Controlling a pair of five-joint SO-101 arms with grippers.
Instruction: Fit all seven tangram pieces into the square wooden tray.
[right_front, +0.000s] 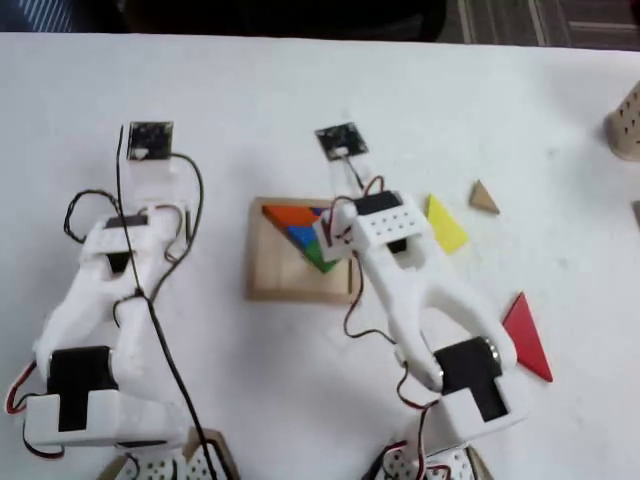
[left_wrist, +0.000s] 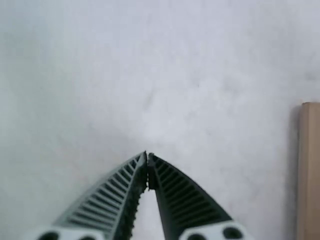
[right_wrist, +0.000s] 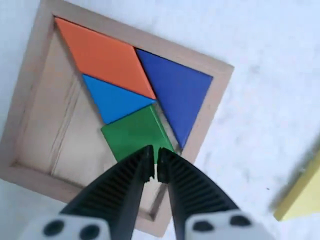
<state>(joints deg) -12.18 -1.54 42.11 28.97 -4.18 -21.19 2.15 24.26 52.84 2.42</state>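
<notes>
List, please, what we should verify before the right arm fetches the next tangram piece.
1. Right gripper shut and empty: ok.
2. Left gripper beside the tray, over bare table: ok.
3. Orange piece, dark blue triangle, light blue triangle and green square lie flat in the tray: ok.
4. Tray floor beside them bare: ok.
5. Yellow piece, tan triangle and red triangle lie loose, unstacked: ok.
6. Seven pieces accounted for: ok.

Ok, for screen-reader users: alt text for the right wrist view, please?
The right gripper, jaws shut, hangs over a green square in the wooden tray, which also holds an orange parallelogram, a dark blue triangle and a light blue triangle. A yellow piece lies on the table outside it.
</notes>
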